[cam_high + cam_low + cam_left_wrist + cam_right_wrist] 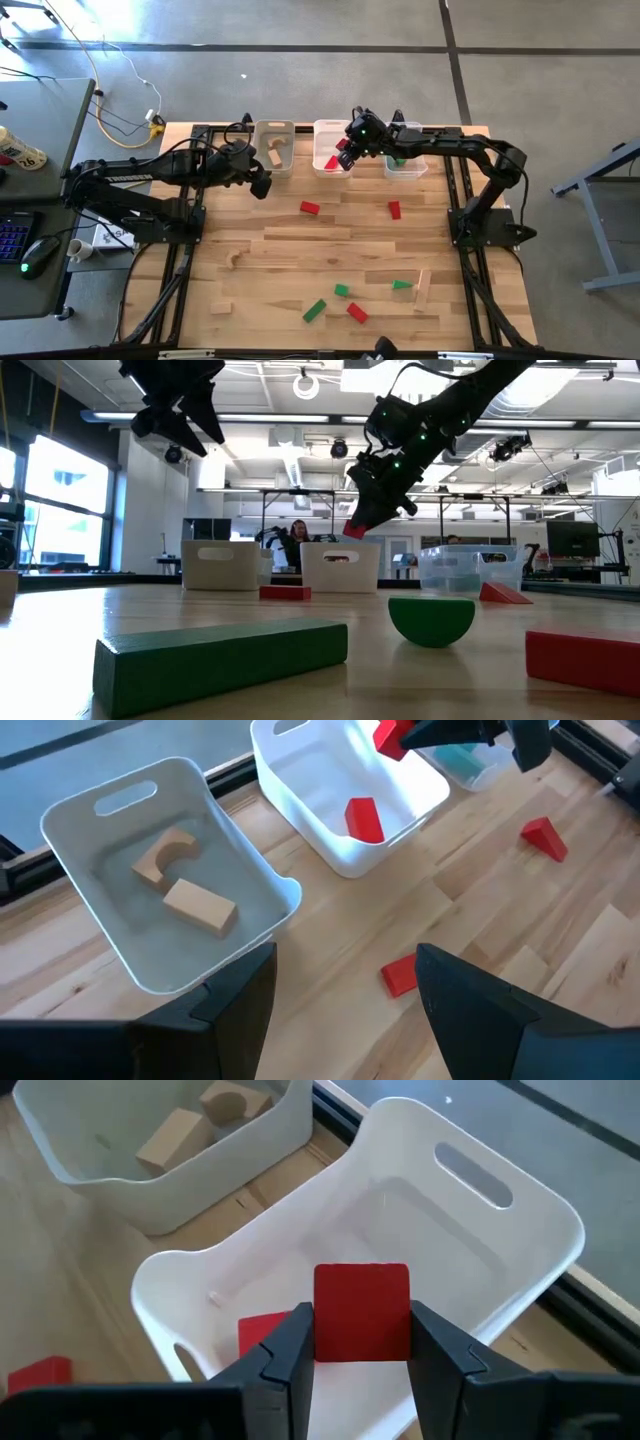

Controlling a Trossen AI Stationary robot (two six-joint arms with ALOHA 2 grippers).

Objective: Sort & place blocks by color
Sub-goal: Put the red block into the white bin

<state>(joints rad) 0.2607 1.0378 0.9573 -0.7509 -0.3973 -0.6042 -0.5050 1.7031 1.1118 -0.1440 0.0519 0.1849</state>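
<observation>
on a pale wooden table [300, 250] in an open workshop, red, green and plain blocks [315, 310] lie scattered toward the near edge, well apart. three bins line the far edge. the right gripper [360, 1350] grips a red block [362, 1312] above the middle bin [520, 1230]; the left gripper [345, 995], fingers spread and empty, hovers near the left bin [250, 870].

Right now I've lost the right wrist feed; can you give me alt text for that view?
The right gripper holds a flat red wooden block between its dark fingers, above the middle white plastic bin, where another red block already lies. Beyond it, a second white bin holds two plain light wood blocks.
</observation>
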